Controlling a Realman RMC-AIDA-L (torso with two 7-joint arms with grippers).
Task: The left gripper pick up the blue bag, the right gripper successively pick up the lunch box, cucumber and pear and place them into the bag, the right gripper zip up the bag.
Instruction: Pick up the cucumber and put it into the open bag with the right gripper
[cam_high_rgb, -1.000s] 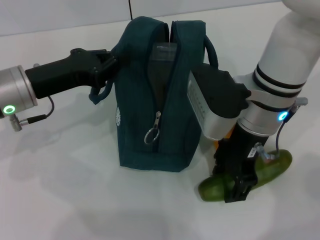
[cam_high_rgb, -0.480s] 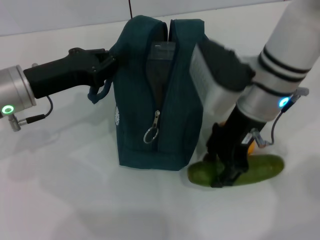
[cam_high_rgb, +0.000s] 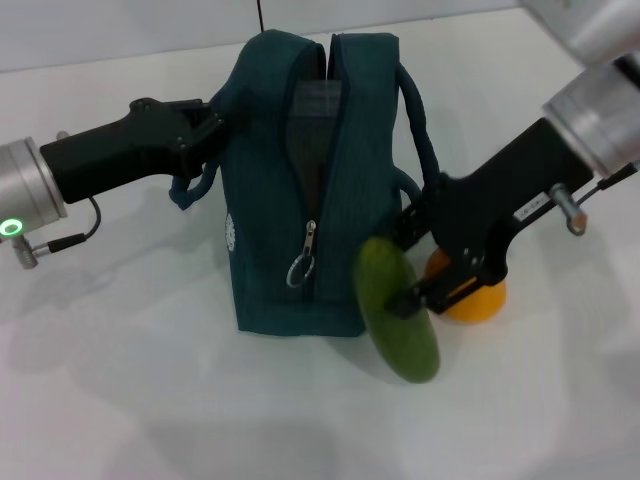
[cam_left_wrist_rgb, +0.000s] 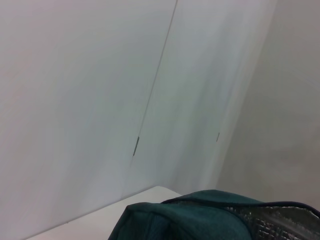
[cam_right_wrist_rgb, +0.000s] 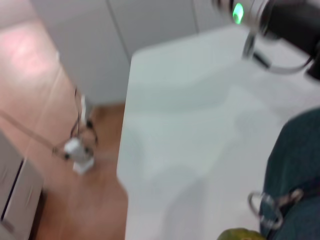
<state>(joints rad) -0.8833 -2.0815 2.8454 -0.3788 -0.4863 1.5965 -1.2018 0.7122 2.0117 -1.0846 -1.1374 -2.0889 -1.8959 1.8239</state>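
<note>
While the right gripper (cam_high_rgb: 425, 290) clamps the cucumber (cam_high_rgb: 397, 322) and hangs it tilted off the table (cam_high_rgb: 120, 400) beside the blue bag (cam_high_rgb: 300, 200), the left gripper (cam_high_rgb: 205, 130) pinches the bag's top edge — likely steadying the open mouth, lunch box (cam_high_rgb: 312, 110) inside — and the pear (cam_high_rgb: 470, 298) waits just behind.
</note>
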